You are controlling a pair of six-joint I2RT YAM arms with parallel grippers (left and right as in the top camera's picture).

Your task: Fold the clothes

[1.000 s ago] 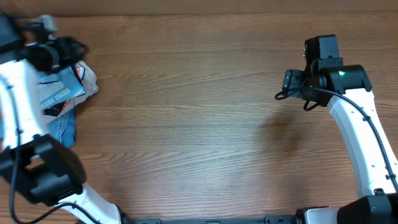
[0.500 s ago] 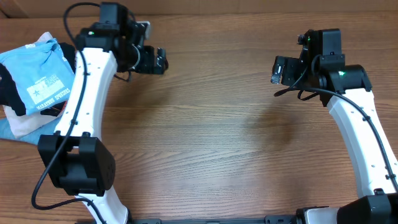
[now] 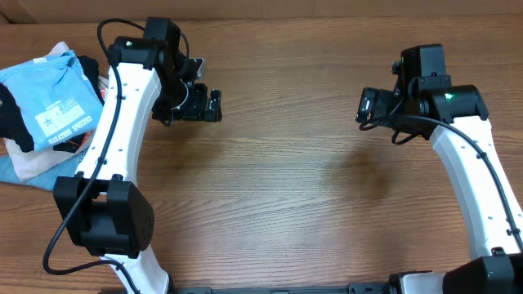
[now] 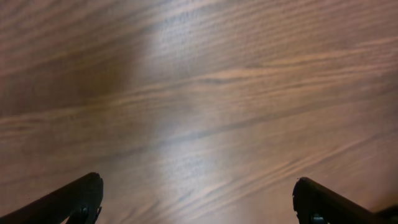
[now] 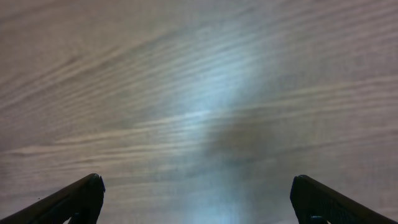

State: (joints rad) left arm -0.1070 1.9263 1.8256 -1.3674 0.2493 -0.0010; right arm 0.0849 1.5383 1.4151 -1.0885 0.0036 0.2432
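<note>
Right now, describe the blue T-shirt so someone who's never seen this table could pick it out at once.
On the wooden table, look at the edge beyond the left arm, where a pile of garments lies. The T-shirt lies on top. Its light sky blue with small white print sets it apart from the black garment and beige garment beside it.

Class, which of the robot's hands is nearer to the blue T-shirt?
Left. The left hand hovers a short way from the T-shirt, toward the middle of the table; the right hand is far off on the opposite side.
</note>
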